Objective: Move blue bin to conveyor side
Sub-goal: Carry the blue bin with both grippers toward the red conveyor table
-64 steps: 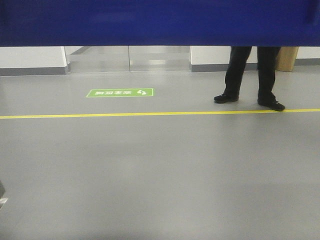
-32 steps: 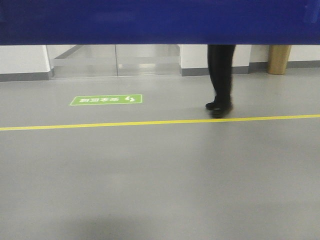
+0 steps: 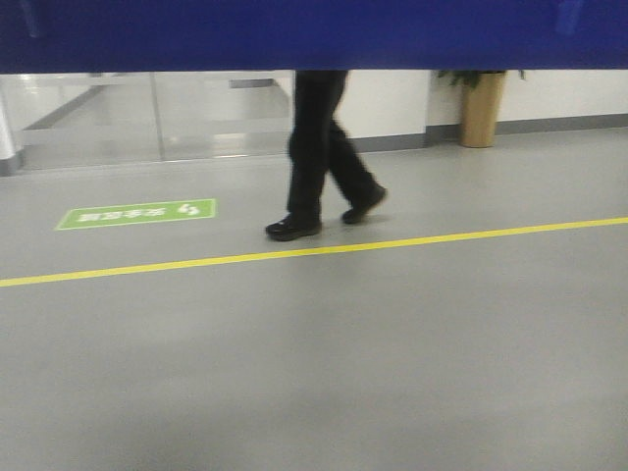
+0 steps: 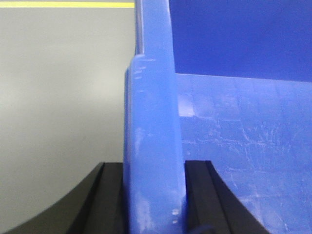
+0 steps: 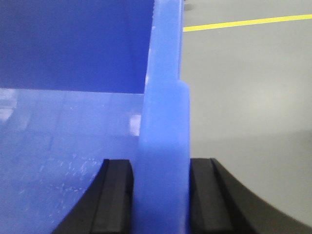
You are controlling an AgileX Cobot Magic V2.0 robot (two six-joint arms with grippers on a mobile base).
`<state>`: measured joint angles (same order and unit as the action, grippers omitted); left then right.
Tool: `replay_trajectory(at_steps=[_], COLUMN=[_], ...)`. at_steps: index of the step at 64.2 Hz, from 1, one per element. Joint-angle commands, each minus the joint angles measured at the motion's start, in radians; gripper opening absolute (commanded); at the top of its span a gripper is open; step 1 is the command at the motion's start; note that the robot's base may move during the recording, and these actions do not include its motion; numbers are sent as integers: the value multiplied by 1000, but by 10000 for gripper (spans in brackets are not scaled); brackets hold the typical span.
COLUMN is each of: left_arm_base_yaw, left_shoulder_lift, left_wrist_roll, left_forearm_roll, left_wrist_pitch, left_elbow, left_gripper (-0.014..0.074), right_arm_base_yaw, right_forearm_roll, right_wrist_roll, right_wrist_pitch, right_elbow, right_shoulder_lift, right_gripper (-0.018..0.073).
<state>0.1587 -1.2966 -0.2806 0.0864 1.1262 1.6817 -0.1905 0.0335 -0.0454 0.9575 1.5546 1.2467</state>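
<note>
A blue bin [image 3: 314, 34] stretches as a dark band across the whole top edge of the front view, above a grey floor [image 3: 343, 383]. A yellow line [image 3: 294, 252] crosses the floor from left to right, rising slightly. A green sign [image 3: 137, 213] lies flat on the floor at middle left. A person [image 3: 319, 157] in black trousers and shoes, seen only from the waist down, stands mid-stride at upper centre just behind the line. A tan pot [image 3: 483, 108] sits at upper right and glass doors [image 3: 147, 113] at upper left. In the left wrist view, the left tool [image 4: 153, 195] at bottom centre has its black fingers clamped on either face of the bin's wall. The bin's inside spreads to the right and the floor lies to the left. In the right wrist view, the right tool [image 5: 161, 195] at bottom centre grips the opposite wall likewise. Here the bin's inside is on the left and the floor on the right.
</note>
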Motion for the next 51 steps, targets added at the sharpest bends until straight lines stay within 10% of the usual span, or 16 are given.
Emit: replay_trajectory(at_steps=[1, 51], left_arm_base_yaw=[6, 6], left_shoulder_lift=[24, 24], left_wrist_roll=[6, 6], left_forearm_roll=[0, 0], left_wrist_pitch=[-95, -65], left_elbow=[14, 14], left_gripper=[-19, -19], right_arm_base_yaw=[7, 7], right_forearm_roll=[-11, -11], right_wrist_roll=[16, 16], right_wrist_pitch=[-111, -113], right_elbow=[24, 24], right_shoulder_lift=[-23, -23], right_gripper=[-89, -89])
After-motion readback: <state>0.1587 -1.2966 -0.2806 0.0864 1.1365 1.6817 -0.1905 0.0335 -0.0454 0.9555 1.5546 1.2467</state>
